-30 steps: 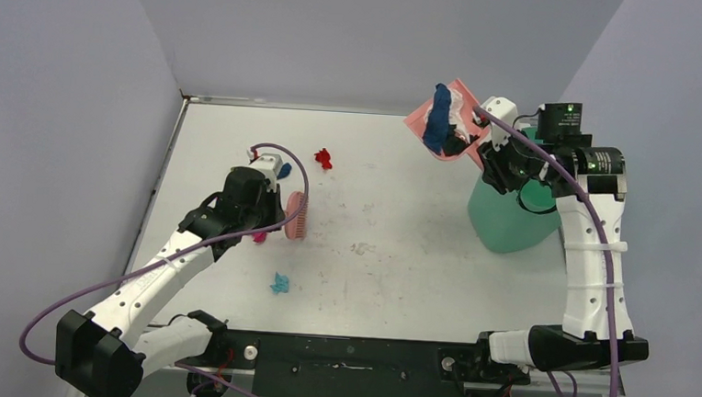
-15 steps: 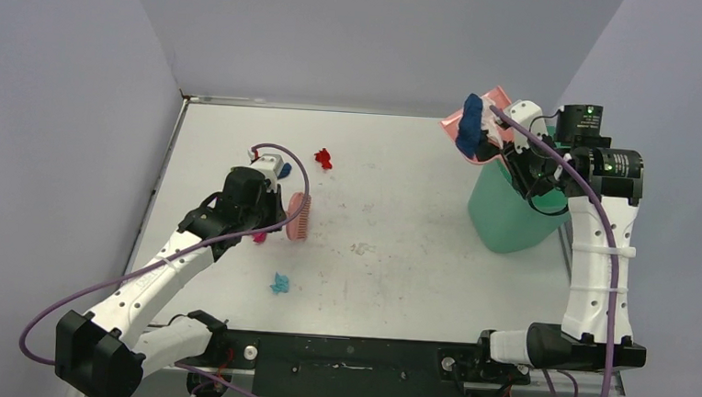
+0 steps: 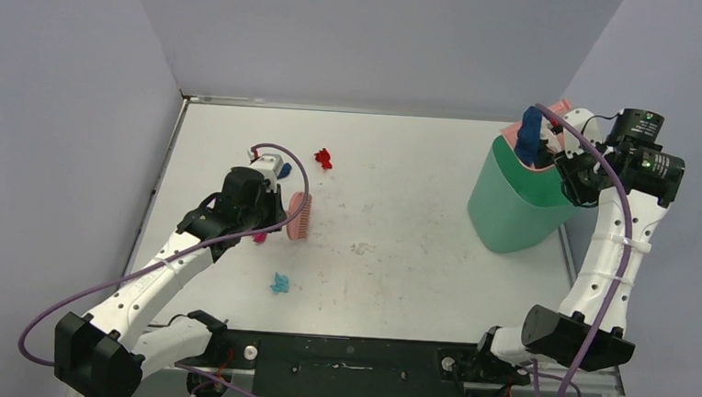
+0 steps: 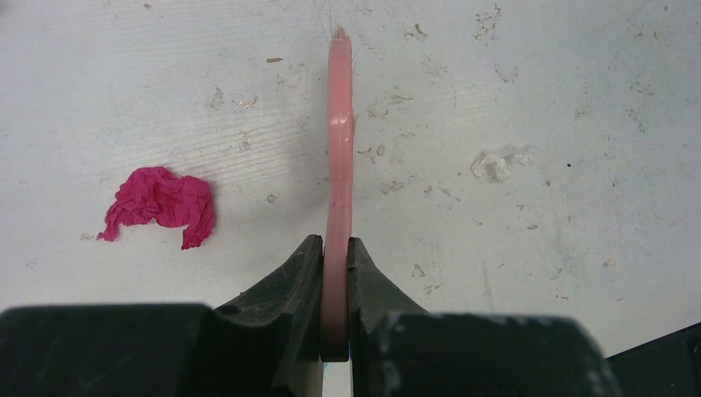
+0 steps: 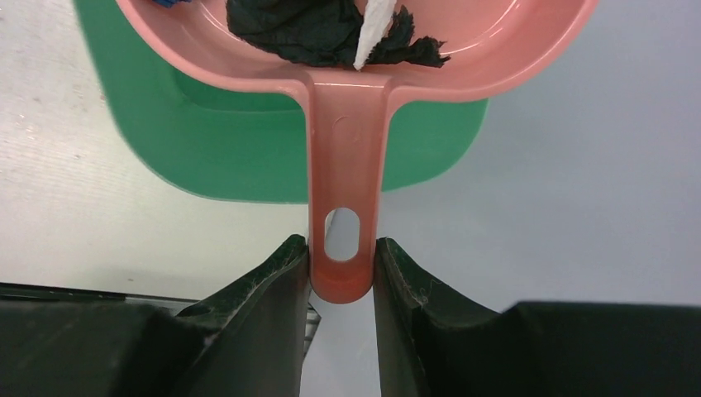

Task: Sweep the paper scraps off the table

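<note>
Gripping brush (image 4: 339, 141): left tool (image 4: 335, 250) | magenta scrap (image 4: 161, 204) beside it | right tool (image 5: 341, 250) clamps dustpan (image 5: 343, 141)

The left arm (image 3: 154, 278) comes out of the lower left of the frame, stretched low and slanting up toward the centre-left, with its black wrist tipped downward at the far end. The left gripper (image 4: 335, 248) points down, its two black fingers pinched tight on the thin edge of a pink brush (image 4: 339, 149). The right arm (image 3: 615, 261) rises steeply from the lower right, folds at the elbow in the upper right corner and turns back leftward. The right gripper (image 5: 341, 252) is held high, its fingers pressed against both sides of a pink dustpan handle (image 5: 343, 165).
</note>
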Controlling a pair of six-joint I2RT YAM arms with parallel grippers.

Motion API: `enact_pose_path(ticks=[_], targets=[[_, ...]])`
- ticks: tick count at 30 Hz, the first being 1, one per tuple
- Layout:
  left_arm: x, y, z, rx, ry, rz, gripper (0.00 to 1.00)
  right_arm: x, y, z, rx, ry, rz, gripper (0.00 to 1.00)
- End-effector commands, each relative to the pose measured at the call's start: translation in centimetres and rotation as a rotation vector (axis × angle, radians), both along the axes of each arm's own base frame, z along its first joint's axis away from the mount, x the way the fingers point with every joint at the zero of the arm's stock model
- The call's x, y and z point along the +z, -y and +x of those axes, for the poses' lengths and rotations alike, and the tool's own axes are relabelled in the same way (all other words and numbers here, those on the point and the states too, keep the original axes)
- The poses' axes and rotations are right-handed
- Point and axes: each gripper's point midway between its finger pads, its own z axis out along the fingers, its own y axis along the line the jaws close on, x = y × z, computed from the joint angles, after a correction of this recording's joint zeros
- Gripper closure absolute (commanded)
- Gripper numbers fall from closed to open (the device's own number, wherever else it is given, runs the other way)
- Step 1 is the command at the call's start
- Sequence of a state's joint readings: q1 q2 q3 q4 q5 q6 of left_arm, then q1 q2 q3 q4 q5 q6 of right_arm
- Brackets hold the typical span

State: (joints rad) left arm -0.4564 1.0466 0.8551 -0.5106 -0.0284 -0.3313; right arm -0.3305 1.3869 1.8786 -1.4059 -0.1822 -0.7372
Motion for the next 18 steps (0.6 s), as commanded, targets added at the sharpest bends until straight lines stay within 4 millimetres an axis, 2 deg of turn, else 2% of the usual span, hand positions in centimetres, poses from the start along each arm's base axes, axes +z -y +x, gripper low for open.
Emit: enact_pose_path(ticks=[1,5,9,18], targets=[[2.3,0.5,1.0,-0.013,0.087,-0.043,1.0,0.4,3.1,-0.2,0.013,-0.026,-0.117,0.95],[2.3,0.6,1.0,-0.016,0.086,-0.042,1.0,1.0,5.7,-0.3,0.002,-0.061,-0.231,0.95],[2.3,0.5,0.9,-0.014,0.087,-0.041,1.0,2.6,7.6,-0.3,-0.011,-0.093,-0.33,0.95],[2.5,0.7,0.8,-0.025,0.087,-0.05,1.0,5.0,11.4,-1.0,0.095,-0.262,-0.626,0.95]])
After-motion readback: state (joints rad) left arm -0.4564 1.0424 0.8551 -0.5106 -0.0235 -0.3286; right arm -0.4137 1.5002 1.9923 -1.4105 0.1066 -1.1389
